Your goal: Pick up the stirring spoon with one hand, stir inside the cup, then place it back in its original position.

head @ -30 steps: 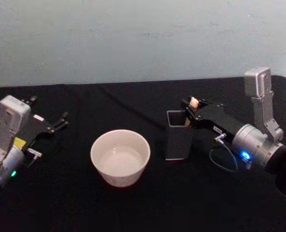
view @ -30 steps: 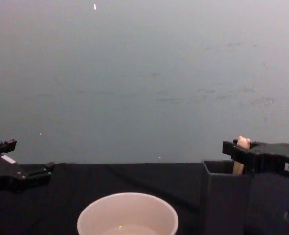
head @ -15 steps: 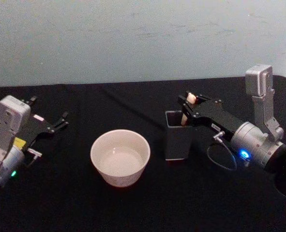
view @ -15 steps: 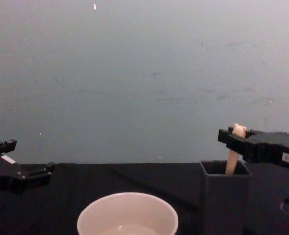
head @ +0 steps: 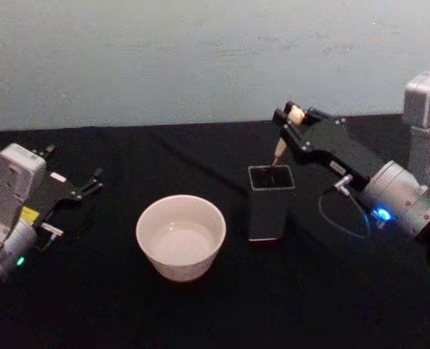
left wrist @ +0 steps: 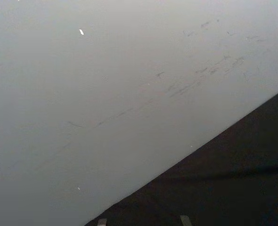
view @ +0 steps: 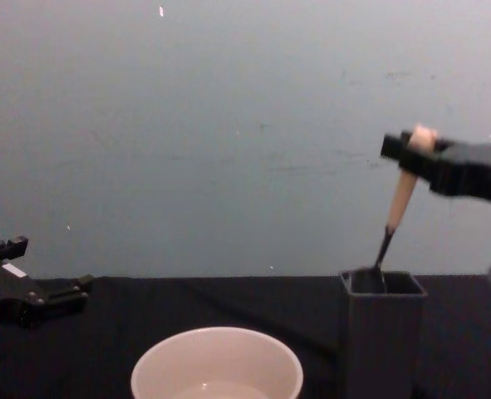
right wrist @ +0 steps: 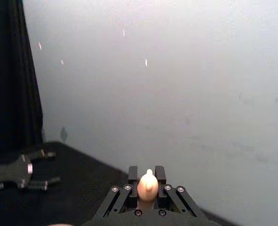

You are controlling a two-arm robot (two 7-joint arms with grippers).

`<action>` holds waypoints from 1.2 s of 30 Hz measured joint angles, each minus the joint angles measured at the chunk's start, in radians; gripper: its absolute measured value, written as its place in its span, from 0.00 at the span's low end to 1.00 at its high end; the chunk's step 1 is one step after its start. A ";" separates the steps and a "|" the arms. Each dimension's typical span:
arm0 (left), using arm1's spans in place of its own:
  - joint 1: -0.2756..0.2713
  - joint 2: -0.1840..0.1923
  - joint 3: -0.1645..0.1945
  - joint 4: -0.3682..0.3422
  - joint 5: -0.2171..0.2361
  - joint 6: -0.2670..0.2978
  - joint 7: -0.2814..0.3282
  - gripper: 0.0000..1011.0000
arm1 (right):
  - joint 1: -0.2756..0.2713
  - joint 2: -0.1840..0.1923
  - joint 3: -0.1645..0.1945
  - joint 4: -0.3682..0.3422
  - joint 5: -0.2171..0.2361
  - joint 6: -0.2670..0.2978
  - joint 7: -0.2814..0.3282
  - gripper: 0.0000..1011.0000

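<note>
The right gripper (head: 293,116) hangs above the dark grey square holder (head: 271,207), its arm reaching in from the right side of the table (head: 127,313). Its fingers are clamped on the spoon (head: 281,150) just below the small animal-head knob, which pokes up between them (the right wrist view shows the knob sitting squarely in the clamp). The spoon leans, knob towards the right and up, beige handle sloping down to the thin dark neck. From the chest view the neck dips into the open top of the holder; the metal bowl of the spoon is hidden inside, so whether it touches the holder's wall or floor cannot be told.

The cup (head: 180,236) stands on the black cloth to the left of the holder, near it but not touching, upright and wide-mouthed, with a pale inside.

The left gripper (head: 73,166) rests low at the left side of the table, well apart from the cup, its two thin fingers spread wide with nothing between them.

Behind the table rises a plain pale grey wall (head: 200,58).
</note>
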 joint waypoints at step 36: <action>0.000 0.000 0.000 0.000 0.000 0.000 0.000 0.99 | 0.137 -0.073 -0.187 0.202 -0.032 -0.284 0.267 0.21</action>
